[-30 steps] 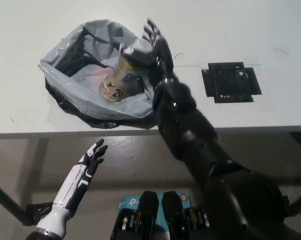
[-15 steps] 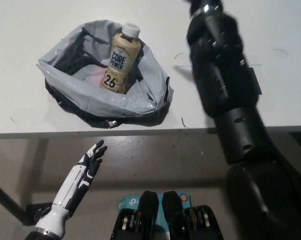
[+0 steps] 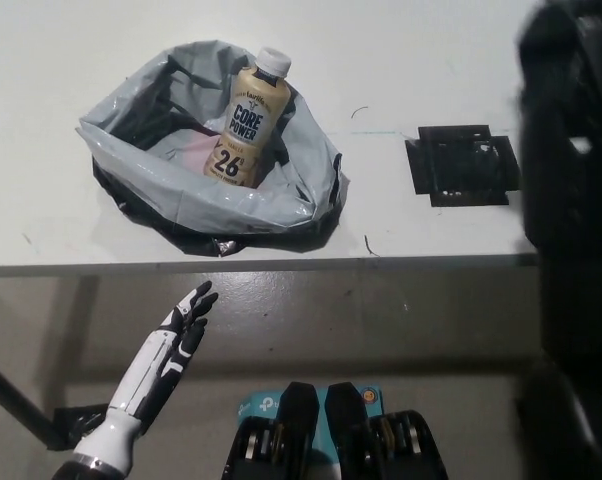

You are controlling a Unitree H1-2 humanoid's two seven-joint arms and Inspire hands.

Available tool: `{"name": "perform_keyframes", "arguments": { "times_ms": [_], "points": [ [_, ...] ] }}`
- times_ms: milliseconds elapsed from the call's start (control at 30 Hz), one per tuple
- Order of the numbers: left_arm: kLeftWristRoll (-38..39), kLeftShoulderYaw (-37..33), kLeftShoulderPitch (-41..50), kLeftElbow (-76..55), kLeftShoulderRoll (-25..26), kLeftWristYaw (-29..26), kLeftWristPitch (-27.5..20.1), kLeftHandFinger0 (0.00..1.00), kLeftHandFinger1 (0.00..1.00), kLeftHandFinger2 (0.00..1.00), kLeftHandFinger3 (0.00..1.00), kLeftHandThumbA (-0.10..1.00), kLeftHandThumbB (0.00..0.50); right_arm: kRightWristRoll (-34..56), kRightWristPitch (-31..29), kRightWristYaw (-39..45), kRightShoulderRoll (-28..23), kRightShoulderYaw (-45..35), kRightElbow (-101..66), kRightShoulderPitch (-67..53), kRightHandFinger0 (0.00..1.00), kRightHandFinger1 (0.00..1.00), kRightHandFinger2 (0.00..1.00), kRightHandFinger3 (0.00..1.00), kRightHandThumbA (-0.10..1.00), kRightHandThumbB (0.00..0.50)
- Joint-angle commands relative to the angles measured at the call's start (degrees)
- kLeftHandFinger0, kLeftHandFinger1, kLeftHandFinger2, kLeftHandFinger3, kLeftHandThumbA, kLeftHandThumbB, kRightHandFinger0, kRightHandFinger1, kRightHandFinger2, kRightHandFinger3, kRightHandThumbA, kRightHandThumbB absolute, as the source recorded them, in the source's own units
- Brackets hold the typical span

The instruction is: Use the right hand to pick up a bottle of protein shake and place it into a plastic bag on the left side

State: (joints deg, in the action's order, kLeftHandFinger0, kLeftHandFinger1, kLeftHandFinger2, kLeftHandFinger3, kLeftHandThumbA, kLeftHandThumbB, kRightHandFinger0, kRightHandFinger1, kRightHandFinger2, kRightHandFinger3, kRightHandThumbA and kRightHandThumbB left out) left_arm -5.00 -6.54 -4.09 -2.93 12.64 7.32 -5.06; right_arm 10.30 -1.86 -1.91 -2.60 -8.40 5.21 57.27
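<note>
A beige protein shake bottle [image 3: 249, 118] with a white cap leans inside the grey plastic bag [image 3: 186, 195] on the left part of the white table [image 3: 401, 210]. Nothing is touching the bottle. My black right arm [image 3: 571, 200] rises as a blurred shape along the right edge of the head view, and its hand is out of the picture. My white left hand [image 3: 186, 318] rests below the table's front edge at the lower left, fingers straight and apart, holding nothing.
A black square patch [image 3: 464, 163] lies flat on the table, right of the bag. The table's front edge runs across the picture about halfway down, with floor below it.
My right hand has let go of the bottle in the bag, and the arm has swung up and away to the right. The bottle now leans on its own. The left hand stayed still.
</note>
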Motion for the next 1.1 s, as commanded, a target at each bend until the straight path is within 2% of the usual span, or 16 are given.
{"name": "perform_keyframes", "arguments": {
  "times_ms": [0, 33, 133, 167, 200, 233, 367, 400, 500, 567, 600, 667, 733, 800, 933, 1067],
  "points": [
    [2.22, 2.08, -6.23, 0.96, 1.39, 1.23, -0.60, 1.00, 1.00, 1.00, 1.00, 1.00, 0.208, -2.32, 1.62, 4.18, -11.10, -4.25, -36.51, -15.10, 1.00, 1.00, 1.00, 1.00, 1.00, 0.407],
    [2.56, 2.22, -7.04, 1.30, 1.23, 1.29, -0.12, 1.00, 1.00, 1.00, 1.00, 1.00, 0.199, -3.56, -0.21, 4.23, -11.38, -5.62, -41.36, -20.52, 1.00, 1.00, 1.00, 1.00, 1.00, 0.391],
    [2.92, 2.37, -8.26, 2.35, 0.96, 1.32, -0.54, 1.00, 1.00, 1.00, 1.00, 1.00, 0.186, -2.80, -2.03, 4.03, -11.22, -6.48, -48.21, -29.91, 1.00, 1.00, 1.00, 1.00, 1.00, 0.419],
    [3.27, 2.45, -8.53, 2.60, 0.91, 1.43, -0.58, 1.00, 1.00, 1.00, 1.00, 1.00, 0.194, -1.86, -3.64, 4.18, -10.46, -6.59, -50.31, -34.98, 1.00, 1.00, 1.00, 1.00, 1.00, 0.372],
    [3.42, 2.54, -8.65, 2.74, 0.89, 1.45, -0.57, 1.00, 1.00, 1.00, 1.00, 1.00, 0.193, -1.54, -4.13, 4.13, -10.36, -6.38, -50.88, -36.52, 1.00, 1.00, 1.00, 1.00, 1.00, 0.366],
    [3.43, 2.64, -8.78, 2.98, 0.89, 1.37, -0.68, 1.00, 1.00, 1.00, 1.00, 1.00, 0.185, -1.24, -5.83, 4.27, -9.72, -5.83, -51.14, -39.49, 1.00, 1.00, 1.00, 1.00, 1.00, 0.329],
    [4.82, 3.22, -7.76, 3.56, 0.59, 1.32, -1.65, 1.00, 1.00, 1.00, 1.00, 1.00, 0.171, -6.27, -13.51, 3.54, -1.94, -0.87, -45.84, -53.83, 1.00, 1.00, 1.00, 1.00, 1.00, 0.432],
    [4.68, 3.16, -7.41, 3.46, 0.52, 1.23, -1.75, 1.00, 1.00, 1.00, 1.00, 1.00, 0.169, -6.61, -15.24, 3.87, -1.70, 0.27, -42.55, -54.61, 1.00, 1.00, 1.00, 1.00, 1.00, 0.362],
    [4.14, 2.92, -6.32, 3.11, 0.37, 1.06, -1.76, 1.00, 1.00, 1.00, 1.00, 1.00, 0.176, -12.96, -19.48, 2.93, -1.58, 2.10, -32.82, -55.50, 1.00, 1.00, 1.00, 1.00, 1.00, 0.342],
    [4.10, 2.88, -4.98, 2.69, 0.43, 1.13, -2.05, 1.00, 1.00, 1.00, 1.00, 1.00, 0.170, -18.43, -23.11, 1.22, -2.41, 3.61, -21.37, -54.09, 1.00, 1.00, 1.00, 1.00, 1.00, 0.270],
    [4.07, 2.89, -4.62, 2.57, 0.55, 1.17, -2.10, 1.00, 1.00, 1.00, 1.00, 1.00, 0.172, -18.77, -23.53, 0.85, -2.50, 4.36, -16.80, -53.15, 1.00, 1.00, 1.00, 1.00, 1.00, 0.261],
    [4.10, 2.84, -3.73, 2.21, 0.70, 1.26, -2.22, 1.00, 1.00, 1.00, 1.00, 1.00, 0.173, -19.78, -24.82, -0.46, -2.80, 6.06, -7.71, -51.60, 1.00, 1.00, 1.00, 1.00, 1.00, 0.255],
    [3.49, 2.45, -3.36, 2.03, 0.50, 1.08, -2.53, 1.00, 1.00, 1.00, 1.00, 1.00, 0.174, -20.22, -24.15, -0.97, -2.75, 7.04, -1.83, -50.82, 1.00, 1.00, 1.00, 1.00, 1.00, 0.281],
    [2.90, 2.38, -3.50, 1.75, 0.47, 0.78, -2.24, 1.00, 1.00, 1.00, 1.00, 1.00, 0.180, -20.58, -24.63, -0.91, -3.12, 8.44, 3.41, -50.18, 1.00, 1.00, 1.00, 1.00, 0.97, 0.255],
    [2.99, 2.68, -4.48, 1.54, 0.64, 0.80, -0.99, 1.00, 1.00, 1.00, 1.00, 1.00, 0.188, -21.26, -24.92, -0.88, -4.45, 9.97, 7.80, -49.68, 1.00, 1.00, 1.00, 1.00, 0.97, 0.277],
    [2.97, 2.59, -4.92, 1.59, 0.98, 1.21, -1.69, 1.00, 1.00, 1.00, 1.00, 1.00, 0.176, -19.95, -25.07, -1.36, -5.04, 11.06, 10.00, -50.03, 1.00, 1.00, 1.00, 1.00, 0.95, 0.256]
  ]
}}
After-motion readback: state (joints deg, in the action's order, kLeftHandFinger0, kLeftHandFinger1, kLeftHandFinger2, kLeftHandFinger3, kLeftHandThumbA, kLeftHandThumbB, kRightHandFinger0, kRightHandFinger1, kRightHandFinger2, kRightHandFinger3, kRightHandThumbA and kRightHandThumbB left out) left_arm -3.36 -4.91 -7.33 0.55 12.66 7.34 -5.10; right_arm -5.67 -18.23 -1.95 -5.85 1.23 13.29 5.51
